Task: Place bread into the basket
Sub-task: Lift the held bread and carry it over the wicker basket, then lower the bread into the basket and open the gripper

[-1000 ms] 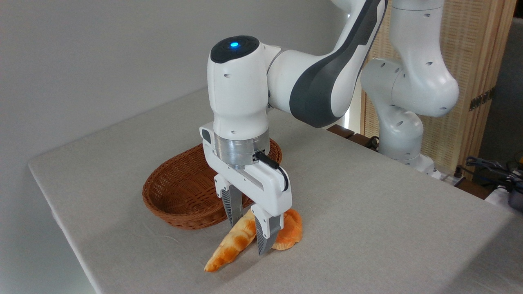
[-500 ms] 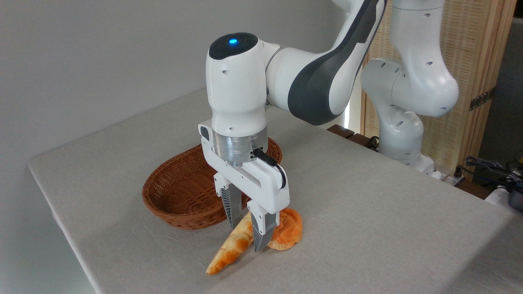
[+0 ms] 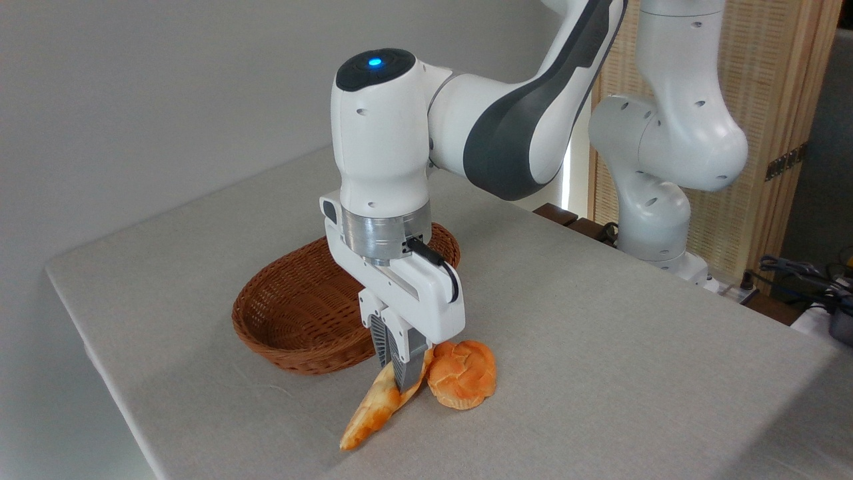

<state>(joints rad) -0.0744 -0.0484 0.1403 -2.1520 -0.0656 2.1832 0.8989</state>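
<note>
one pale grey table (image 3: 600, 347) before a bare wall (image 3: 133, 100), jaws clamped on the bread (image 3: 373, 413) beside the basket (image 3: 293, 313)

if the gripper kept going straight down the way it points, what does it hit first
The gripper points down, fingers closed on the bread. Below lies the table; the bread's low tip would likely press into it first.

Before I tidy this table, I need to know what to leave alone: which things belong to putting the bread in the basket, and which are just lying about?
Part of the job:
- bread, long loaf, pinched between the fingers of the gripper
- basket, nothing visible inside

Just lying about:
- round bun beside the loaf
- cables at the far right
</note>
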